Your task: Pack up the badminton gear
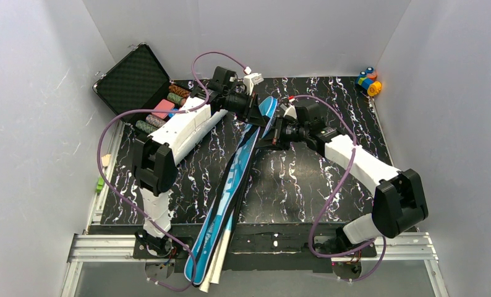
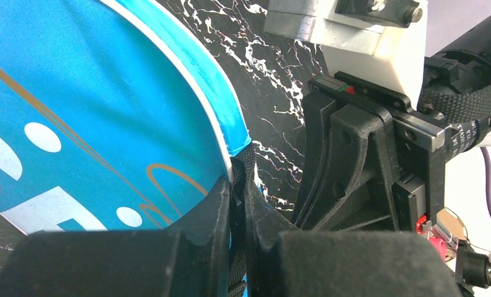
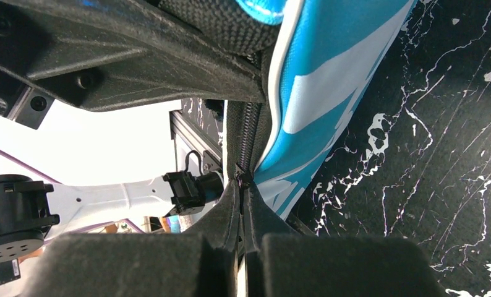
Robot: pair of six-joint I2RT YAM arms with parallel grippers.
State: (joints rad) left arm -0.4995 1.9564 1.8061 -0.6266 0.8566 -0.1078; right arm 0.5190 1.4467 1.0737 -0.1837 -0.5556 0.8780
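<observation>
Item: blue racket bag [image 1: 234, 185], laid diagonally on bench [image 1: 292, 185], foot overhanging the near edge. Black-trimmed head edge is pinched by left tool [image 2: 234, 198], zipper pull by right tool [image 3: 241, 192].

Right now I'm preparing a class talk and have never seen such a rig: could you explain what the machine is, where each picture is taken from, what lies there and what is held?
These are two robot arms bolted side by side at the near edge of a black marbled table. The wide picture looks down from above and behind them. The other two come from a small camera on each wrist, looking along that arm's fingers. A long blue racket bag lies diagonally between the arms. At the far left stands an open black case of coloured chips, and a small orange-and-blue toy sits in the far right corner. The left end effector and the right end effector are both shut, the left pinching the bag's black zipper edge near its wide end, the right its zipper pull.
</observation>
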